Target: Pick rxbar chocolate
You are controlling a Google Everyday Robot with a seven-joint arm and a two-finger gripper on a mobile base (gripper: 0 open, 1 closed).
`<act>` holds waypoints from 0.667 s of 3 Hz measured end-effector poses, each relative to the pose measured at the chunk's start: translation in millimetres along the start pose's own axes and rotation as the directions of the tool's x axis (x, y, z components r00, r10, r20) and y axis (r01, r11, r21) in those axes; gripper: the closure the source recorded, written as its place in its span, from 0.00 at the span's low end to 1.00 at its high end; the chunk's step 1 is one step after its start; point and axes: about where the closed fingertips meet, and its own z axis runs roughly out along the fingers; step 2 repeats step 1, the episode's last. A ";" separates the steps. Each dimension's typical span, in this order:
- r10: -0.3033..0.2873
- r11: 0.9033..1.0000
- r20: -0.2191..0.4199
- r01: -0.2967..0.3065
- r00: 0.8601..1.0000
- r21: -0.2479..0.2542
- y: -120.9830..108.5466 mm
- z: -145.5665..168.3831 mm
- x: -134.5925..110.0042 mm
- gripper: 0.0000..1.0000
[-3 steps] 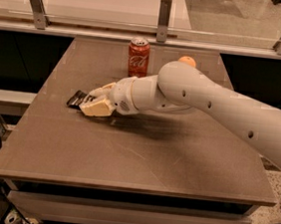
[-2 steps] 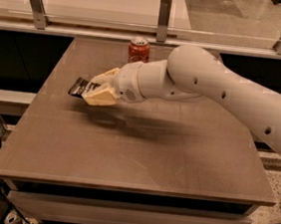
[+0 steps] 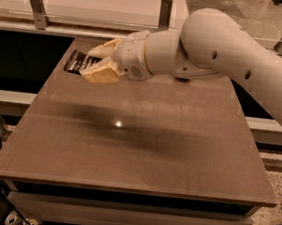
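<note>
Chocolate rxbar [image 3: 76, 61] sits pinched between my fingers [image 3: 101, 73], which are closed flat on one end of it, so the black wrapper with its white lettering juts out to the left past the tips. My gripper [image 3: 89, 64] hangs over the left middle part of the table [image 3: 123, 183], with the arm reaching in from the right. I judge the bar to be clear of the surface, because a broad shadow lies on the table well nearer the camera, apart from the bar itself. Gripping one end keeps the thin, flat bar level, though it could pivot or slip if I swing hard. The pick looks nearly done.
</note>
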 end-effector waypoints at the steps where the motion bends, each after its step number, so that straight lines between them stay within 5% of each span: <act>1: -0.061 0.998 0.028 0.061 0.998 0.013 -1.2 -11.7 -20.2 1.00; 2: -0.061 0.998 0.028 0.061 0.998 0.013 -1.2 -11.7 -20.2 1.00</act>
